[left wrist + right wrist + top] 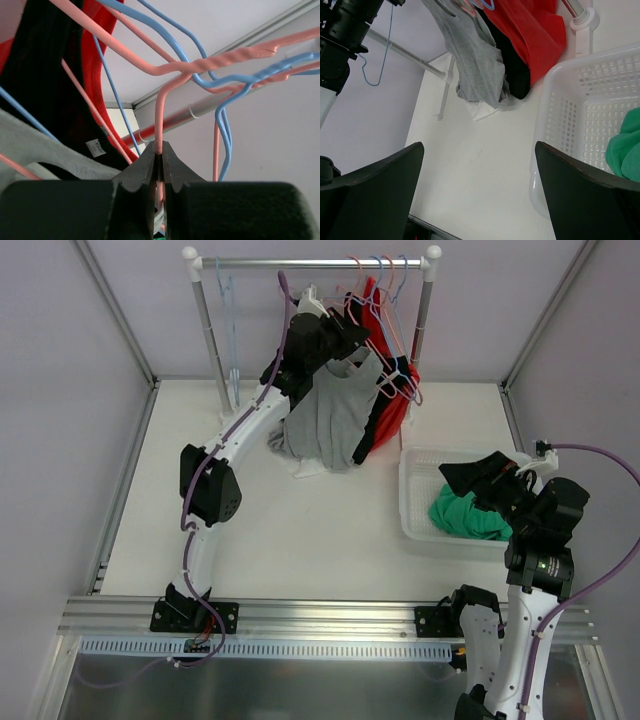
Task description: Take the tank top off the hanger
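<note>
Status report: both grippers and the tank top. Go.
Left gripper shut on pink hanger. Right gripper open, empty, by the basket. Grey tank top on its hanger, hem on table. Red garment, black garment, blue hangers crowding close.

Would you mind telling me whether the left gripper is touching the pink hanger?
Touching: the left wrist view shows the left gripper shut on the pink hanger, its wire pinched between both fingers.

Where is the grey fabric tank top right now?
Top view: the grey fabric tank top hangs at back centre from the metal clothes rack, left of the red garment, below the left gripper.
</note>
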You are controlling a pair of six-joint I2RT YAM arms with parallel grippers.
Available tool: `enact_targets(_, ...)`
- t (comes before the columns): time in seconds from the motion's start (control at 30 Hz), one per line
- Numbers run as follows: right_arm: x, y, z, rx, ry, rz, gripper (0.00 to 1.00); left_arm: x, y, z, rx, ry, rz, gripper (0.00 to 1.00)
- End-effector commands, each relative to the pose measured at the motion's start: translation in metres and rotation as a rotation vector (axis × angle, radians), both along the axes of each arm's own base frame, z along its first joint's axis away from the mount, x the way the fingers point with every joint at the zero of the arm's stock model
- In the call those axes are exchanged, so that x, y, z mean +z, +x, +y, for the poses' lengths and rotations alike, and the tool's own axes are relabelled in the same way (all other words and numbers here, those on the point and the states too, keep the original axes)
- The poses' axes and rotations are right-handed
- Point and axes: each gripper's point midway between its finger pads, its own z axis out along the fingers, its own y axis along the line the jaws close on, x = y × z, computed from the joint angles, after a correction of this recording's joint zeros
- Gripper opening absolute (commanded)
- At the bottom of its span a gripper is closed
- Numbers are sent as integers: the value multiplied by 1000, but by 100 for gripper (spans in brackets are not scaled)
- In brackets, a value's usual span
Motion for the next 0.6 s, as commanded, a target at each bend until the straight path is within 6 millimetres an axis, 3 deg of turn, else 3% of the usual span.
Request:
enact_targets(0.0, 19, -2, 3, 24, -30, -65, 99, 57, -25, 15, 24, -42, -96, 2)
enact_targets(0.03, 19, -2, 3, 21, -31, -65, 100, 72, -34, 22, 30, -49, -117, 0)
enact_targets(0.1, 19, -2, 3, 21, -31, -67, 99, 68, -42, 28, 31, -38, -101, 0)
enact_targets(0.13, 20, -3, 3, 24, -32, -69, 100, 85, -53, 36, 27, -53, -122, 0)
enact_targets(0.17, 20, -3, 3, 25, -34, -69, 100, 77, -57, 38, 15, -43, -101, 0)
enact_targets(0.23, 20, -3, 4, 24, -34, -71, 99, 94, -73, 49, 4, -58, -120, 0)
enact_targets(0.27, 20, -4, 4, 26, -34, -71, 99, 89, -79, 48, -25, -50, -109, 0)
enact_targets(0.5, 23, -6, 4, 24, -45, -83, 99, 109, -119, 62, -197, -82, -113, 0)
enact_targets(0.57, 23, -6, 4, 23, -49, -84, 100, 105, -125, 66, -222, -73, -106, 0)
